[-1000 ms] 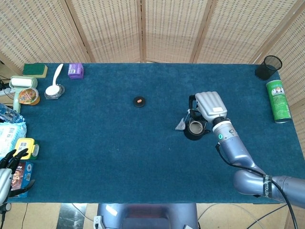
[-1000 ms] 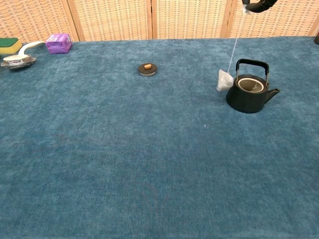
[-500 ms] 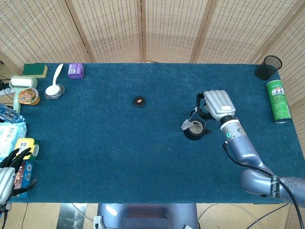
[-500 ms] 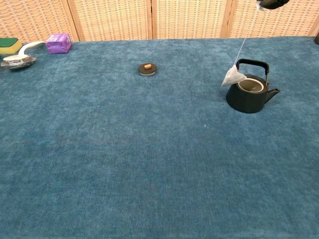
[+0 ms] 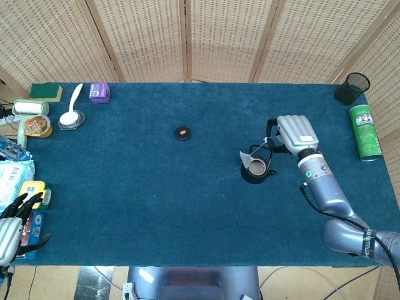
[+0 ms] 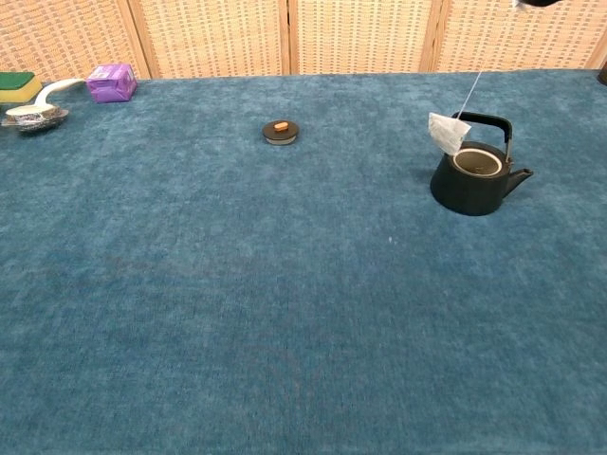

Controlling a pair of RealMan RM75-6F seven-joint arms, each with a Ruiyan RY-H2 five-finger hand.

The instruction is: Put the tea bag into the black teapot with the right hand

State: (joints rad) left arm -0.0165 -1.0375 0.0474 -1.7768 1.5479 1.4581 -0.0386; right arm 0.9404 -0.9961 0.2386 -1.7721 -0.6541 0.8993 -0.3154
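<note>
**Tea bag hanging at the rim of the teapot**

Since one second ago the right hand [image 5: 296, 134] has moved to the right side of the table, and the small white paper tea bag [image 6: 445, 132] has gone up with it. Before, the bag hung low beside the left wall of the pot; now it hangs higher, at the level of the handle, just left of the opening. It is tilted, and its thin white string [image 6: 469, 94] runs up and to the right, out of the chest view.

From the head view, the right hand is seen from its back, pale grey, with the fingers turned down toward the string. It holds the tea bag by the string, but the exact pinch is hidden under the hand.

The round black teapot with an arched handle [image 6: 472, 175] stands upright on the blue cloth table [image 6: 285, 303], and its top is open. The bag is not yet inside it. The small round black lid with an orange knob [image 6: 280, 131] lies well apart from the pot, toward the middle of the table.

The left hand [image 5: 11, 225] is at the lower left edge of the head view, beside some coloured packets [image 5: 32, 194]. Its dark fingers are spread and hold nothing.
</note>
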